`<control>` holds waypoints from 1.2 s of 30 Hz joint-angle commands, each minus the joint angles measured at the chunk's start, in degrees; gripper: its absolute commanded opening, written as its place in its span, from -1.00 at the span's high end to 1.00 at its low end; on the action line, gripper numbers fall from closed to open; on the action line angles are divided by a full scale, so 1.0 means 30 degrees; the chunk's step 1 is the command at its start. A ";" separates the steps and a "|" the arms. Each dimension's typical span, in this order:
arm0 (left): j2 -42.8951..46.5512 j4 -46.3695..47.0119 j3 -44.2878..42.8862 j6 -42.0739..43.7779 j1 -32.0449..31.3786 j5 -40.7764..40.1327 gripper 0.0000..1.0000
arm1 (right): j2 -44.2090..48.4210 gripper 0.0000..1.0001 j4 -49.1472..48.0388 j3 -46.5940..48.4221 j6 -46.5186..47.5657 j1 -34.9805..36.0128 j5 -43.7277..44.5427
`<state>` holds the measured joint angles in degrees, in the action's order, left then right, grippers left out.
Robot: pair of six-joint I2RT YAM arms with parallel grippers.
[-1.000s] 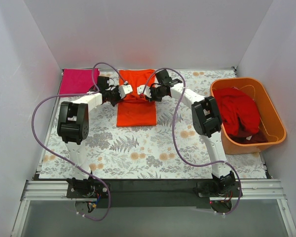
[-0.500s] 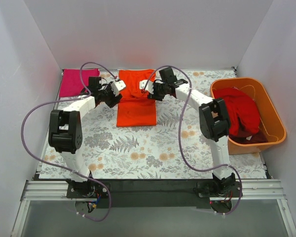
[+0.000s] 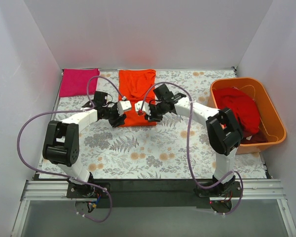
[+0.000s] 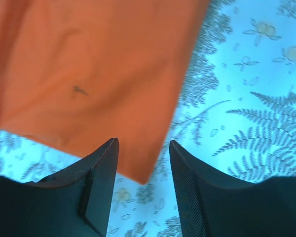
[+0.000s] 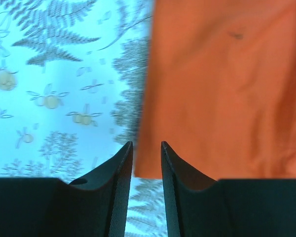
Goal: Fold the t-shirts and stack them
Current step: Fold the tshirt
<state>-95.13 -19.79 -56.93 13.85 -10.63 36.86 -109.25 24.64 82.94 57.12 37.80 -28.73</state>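
Both arms have drawn back toward the near side since half a second ago. Then the pincers hung over the far half of the orange shirt (image 3: 137,81); now they sit low at its near edge. The shirt's outline on the table (image 3: 138,153) is unchanged. The pink shirt (image 3: 76,81) lies where it lay, at the far left corner. The red shirt (image 3: 239,116) is still heaped in the tub (image 3: 246,81) at the right.

The left pincer (image 3: 119,117) is over the orange shirt's near left corner and the right pincer (image 3: 149,114) over its near right corner. In the left wrist view the left pincer (image 4: 143,143) is spread wide, with the cloth's corner showing in the gap. In the right wrist view the right pincer (image 5: 146,144) is spread more narrowly, astride the other corner. Neither visibly grips the cloth.

The orange shirt (image 4: 89,74) is a long folded rectangle running from the far middle of the table toward the arms. It lies flat with soft creases, and its edges (image 5: 227,89) are straight. A small dark mark (image 4: 79,90) shows on it.
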 commanded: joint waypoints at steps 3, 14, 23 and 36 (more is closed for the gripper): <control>0.0247 -0.0932 0.0606 0.1273 -0.0468 -0.0157 0.12 | -0.0496 0.24 0.0635 -0.0926 0.0002 0.0261 -0.0474; -0.0954 -0.0610 0.0870 0.1976 -0.0557 -0.0948 0.09 | -0.1756 0.21 -0.1329 -0.2186 -0.0290 0.0261 0.1693; -0.1687 -0.0551 0.0870 0.2591 -0.0586 -0.1067 0.42 | -0.0001 0.14 -0.1155 -0.2157 -0.0701 0.0173 0.0936; -0.1717 -0.0903 0.0753 0.2885 -0.0586 -0.0891 0.78 | -0.0582 0.04 -0.0949 -0.1220 -0.0321 -0.0120 0.0290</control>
<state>-99.59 -20.29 -54.72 22.15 -12.12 33.80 -109.62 22.20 76.75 55.66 37.50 -26.57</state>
